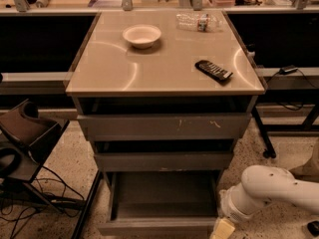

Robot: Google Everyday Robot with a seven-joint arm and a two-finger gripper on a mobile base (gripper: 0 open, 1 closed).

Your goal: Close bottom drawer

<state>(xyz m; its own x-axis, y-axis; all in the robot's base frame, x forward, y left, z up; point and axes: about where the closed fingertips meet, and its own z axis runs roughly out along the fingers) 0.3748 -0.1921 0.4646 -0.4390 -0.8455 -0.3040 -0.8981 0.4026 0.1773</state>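
Observation:
The bottom drawer (164,203) of the beige-topped cabinet (164,78) is pulled far out; its shallow grey tray looks empty and its plain front (159,228) is at the bottom edge of the camera view. The middle drawer (164,161) and the scratched top drawer (164,127) stand slightly out. My white arm (269,193) reaches in from the right. My gripper (223,230) is at the bottom edge, just right of the bottom drawer's front right corner; only its pale upper part shows.
On the cabinet top lie a white bowl (142,35), a black remote (213,70) and a clear plastic bottle (199,21). A dark chair (25,133) and cables (45,198) are on the floor at the left. A black table leg (261,133) stands at the right.

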